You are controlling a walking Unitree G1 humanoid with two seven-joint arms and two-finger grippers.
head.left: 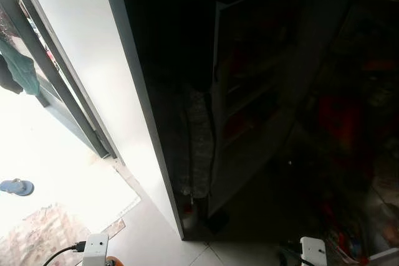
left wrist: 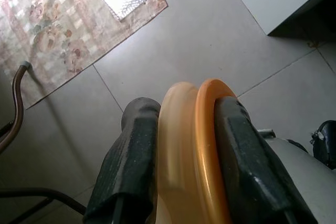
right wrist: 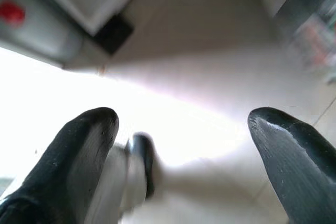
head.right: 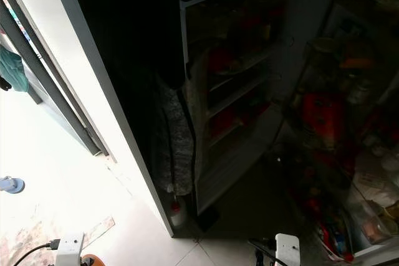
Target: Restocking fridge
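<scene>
Fridge (head.right: 237,91) dark, seemingly open, on pale tiled floor (left wrist: 210,40); left claw (left wrist: 186,156) pinching orange-rimmed lid (left wrist: 202,145); right claw (right wrist: 181,150) spread

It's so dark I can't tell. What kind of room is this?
Probably a home kitchen: an open fridge door with stocked shelves, pale floor tiles and a patterned floral mat near a bright doorway.

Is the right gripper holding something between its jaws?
No, the right gripper has its jaws spread wide apart, with the pale floor and a blurred pale, black-tipped object visible between them.
</scene>
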